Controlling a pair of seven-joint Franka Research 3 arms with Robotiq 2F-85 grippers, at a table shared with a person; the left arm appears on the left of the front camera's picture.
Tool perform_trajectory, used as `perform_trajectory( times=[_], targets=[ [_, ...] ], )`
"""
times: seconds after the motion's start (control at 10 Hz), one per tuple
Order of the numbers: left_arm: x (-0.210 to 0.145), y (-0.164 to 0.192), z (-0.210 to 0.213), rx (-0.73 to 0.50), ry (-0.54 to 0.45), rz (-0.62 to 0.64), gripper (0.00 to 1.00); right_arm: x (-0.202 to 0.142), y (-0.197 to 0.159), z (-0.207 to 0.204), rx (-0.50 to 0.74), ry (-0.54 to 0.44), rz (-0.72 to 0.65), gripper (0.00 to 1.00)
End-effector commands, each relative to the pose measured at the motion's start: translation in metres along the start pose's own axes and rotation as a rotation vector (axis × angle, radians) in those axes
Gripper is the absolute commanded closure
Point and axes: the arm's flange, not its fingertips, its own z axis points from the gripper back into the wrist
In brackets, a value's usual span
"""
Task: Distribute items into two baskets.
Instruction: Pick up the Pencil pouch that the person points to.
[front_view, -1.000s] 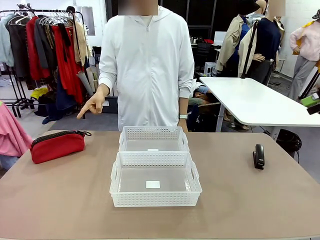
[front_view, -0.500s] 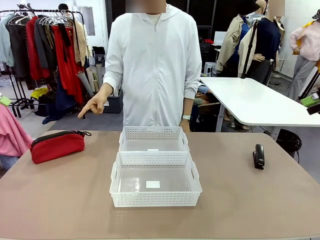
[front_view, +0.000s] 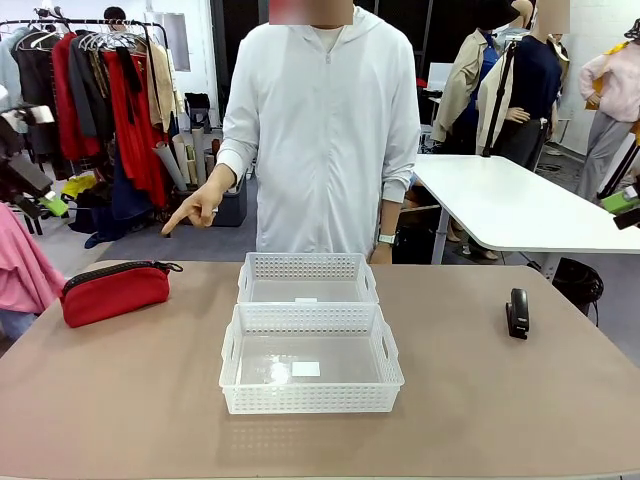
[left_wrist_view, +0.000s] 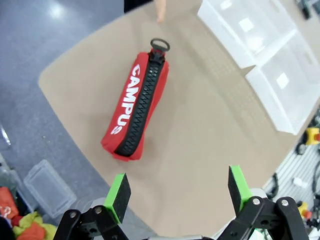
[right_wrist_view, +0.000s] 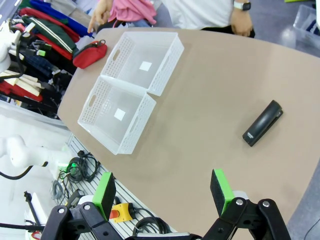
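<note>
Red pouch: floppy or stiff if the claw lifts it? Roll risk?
The red pouch looks like soft fabric, so it'll probably sag around a pinch. It lies flat; rolling seems unlikely. Its ring pull may dangle.

Bright, even light from overhead. We note only soft shadows beneath the two white lattice-sided plastic baskets (front_view: 308, 318) on the matt brown table top (front_view: 480, 400), and one glare spot on the nearer basket's floor. In both wrist views the table's edge bows; the grey floor (left_wrist_view: 30, 75) mirrors a lamp.
</note>
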Motion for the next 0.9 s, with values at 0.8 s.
perform_trajectory(
  times=[0.8],
  targets=[
    [0.072, 0.037, -0.060, 0.096, 0.274, -0.258, 0.00, 0.001, 0.001, 0.000, -0.001, -0.009, 0.008, 0.00]
  ],
)
